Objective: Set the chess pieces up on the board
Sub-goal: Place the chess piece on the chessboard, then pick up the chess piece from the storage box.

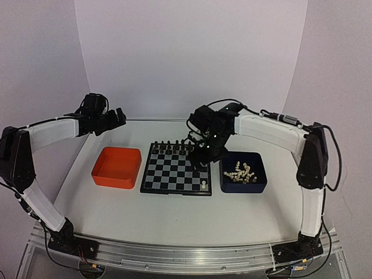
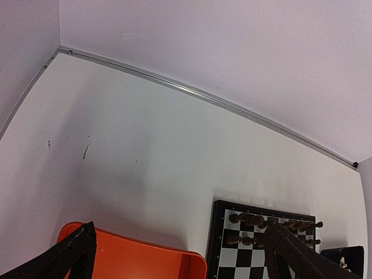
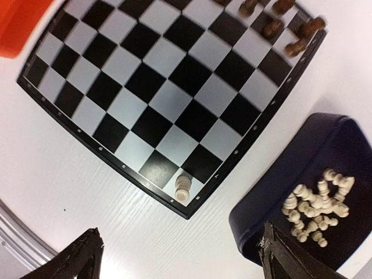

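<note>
Board barely started
The board (image 1: 168, 172) is lying centre, the blue tray (image 1: 260, 187) to its right holding the chess pieces (image 1: 241, 172). The right gripper (image 1: 203, 156) and left gripper (image 1: 115, 119) are gaping empty; swinging low risks toppling the near-right corner piece (image 1: 204, 185).

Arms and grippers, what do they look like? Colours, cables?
Same build: left arm and right arm have white link shells, black joints and bases, loose black cables. The left gripper and right gripper are black, two fingers each. Bases on a silver rail.
</note>
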